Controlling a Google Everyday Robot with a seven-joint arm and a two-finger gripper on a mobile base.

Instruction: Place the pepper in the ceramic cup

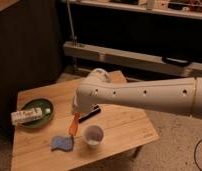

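End effector (pixel 77 113) grips the pepper (pixel 73 124) hanging point-down, ready to lower into the ceramic cup (pixel 93 135) just right below.

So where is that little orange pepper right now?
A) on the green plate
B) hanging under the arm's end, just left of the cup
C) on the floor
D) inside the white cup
B: the pepper hangs below the gripper, above the table beside the ceramic cup, not in it.

White arm extends from right edge across frame; gripper (pixel 76 111) points downward beneath the wrist joint.
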